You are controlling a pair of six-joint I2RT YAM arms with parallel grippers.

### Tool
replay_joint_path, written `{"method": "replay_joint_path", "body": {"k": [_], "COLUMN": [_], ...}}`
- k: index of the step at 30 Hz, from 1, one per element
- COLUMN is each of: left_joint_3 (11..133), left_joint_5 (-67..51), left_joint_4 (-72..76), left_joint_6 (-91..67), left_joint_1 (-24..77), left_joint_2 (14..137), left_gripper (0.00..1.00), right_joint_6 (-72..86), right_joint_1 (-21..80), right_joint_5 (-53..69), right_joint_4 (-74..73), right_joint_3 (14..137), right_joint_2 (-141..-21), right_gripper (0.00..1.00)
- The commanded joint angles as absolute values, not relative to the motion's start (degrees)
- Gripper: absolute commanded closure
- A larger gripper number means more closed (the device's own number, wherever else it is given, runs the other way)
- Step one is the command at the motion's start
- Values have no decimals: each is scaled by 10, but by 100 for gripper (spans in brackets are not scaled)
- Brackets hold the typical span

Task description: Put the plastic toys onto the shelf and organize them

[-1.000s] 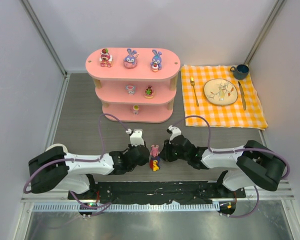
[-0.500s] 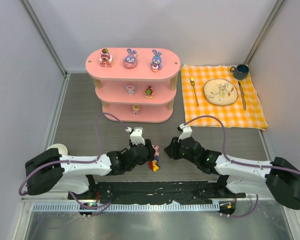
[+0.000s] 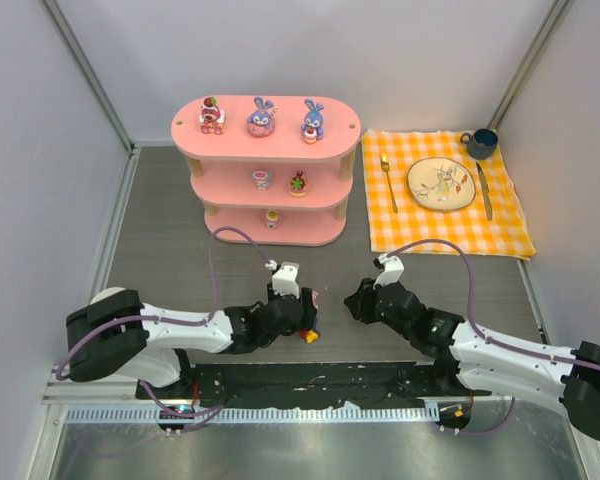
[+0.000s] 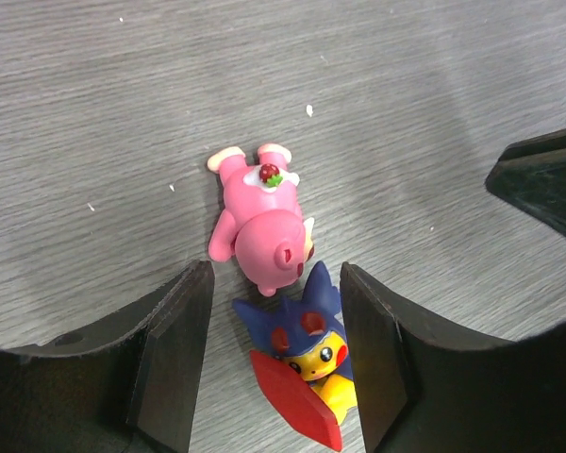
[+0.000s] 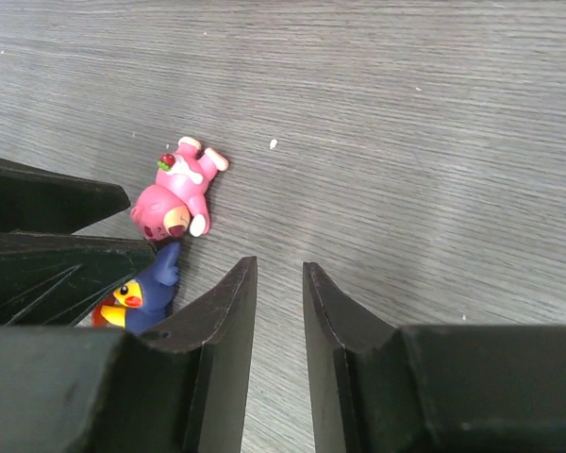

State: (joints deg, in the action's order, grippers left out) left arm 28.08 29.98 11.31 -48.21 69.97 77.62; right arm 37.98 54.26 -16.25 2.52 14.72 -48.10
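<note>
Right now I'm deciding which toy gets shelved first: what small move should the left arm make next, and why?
Probably close the left pincer on the blue-and-yellow toy: it stands open with that toy between its fingers, while the pink toy lies toppled just beyond the tips.

**Left gripper** (image 3: 305, 318): has shifted right along the near edge of the table (image 3: 180, 240) and now sits over both toys. Its jaws have parted and stand either side of the red-yellow-blue figurine (image 4: 307, 363).

**Pink figurine** (image 4: 260, 226): formerly in plain sight between the two grippers. It is now mostly covered from above and lies flat, head against the other figurine.

**Right gripper** (image 3: 356, 300): has drawn back rightward, clear of the toys. Its arm is now stretched low toward the near right corner.
</note>
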Motion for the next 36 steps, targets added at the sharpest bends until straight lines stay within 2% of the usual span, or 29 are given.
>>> {"method": "replay_joint_path", "body": {"k": [1, 9, 13, 19, 24, 27, 30, 31, 32, 33, 36], "left_joint_3": [305, 321, 328, 332, 334, 338, 338, 338, 339, 341, 347], "left_joint_5": [321, 332, 338, 338, 340, 345, 351, 353, 363, 367, 382], "left_joint_4": [128, 128, 127, 124, 121, 109, 103, 99, 96, 92, 81], "left_joint_6": [-469, -462, -459, -458, -460, -460, -459, -456, -454, -451, -429], "left_joint_1": [708, 714, 715, 718, 718, 719, 721, 720, 721, 721, 722], "left_joint_2": [794, 816, 824, 836, 839, 841, 840, 838, 838, 835, 828], "left_gripper": [40, 42, 46, 58, 60, 66, 81, 92, 97, 100, 100], "right_joint_6": [389, 388, 387, 386, 385, 385, 387, 386, 386, 387, 388], "right_joint_1": [541, 538, 539, 537, 537, 537, 536, 536, 536, 536, 536], "right_joint_5": [-185, -188, -188, -189, -186, -185, -185, -185, -185, -185, -184], "right_joint_4": [13, 4, 4, -18, -20, -21, -22, -22, -23, -23, -23], "right_joint_3": [142, 141, 140, 139, 139, 138, 138, 138, 138, 138, 137], "right_joint_2": [-458, -447, -444, -435, -434, -434, -433, -433, -433, -434, -435], "right_gripper": [68, 67, 66, 66, 65, 65, 65, 65, 65, 65, 65]}}
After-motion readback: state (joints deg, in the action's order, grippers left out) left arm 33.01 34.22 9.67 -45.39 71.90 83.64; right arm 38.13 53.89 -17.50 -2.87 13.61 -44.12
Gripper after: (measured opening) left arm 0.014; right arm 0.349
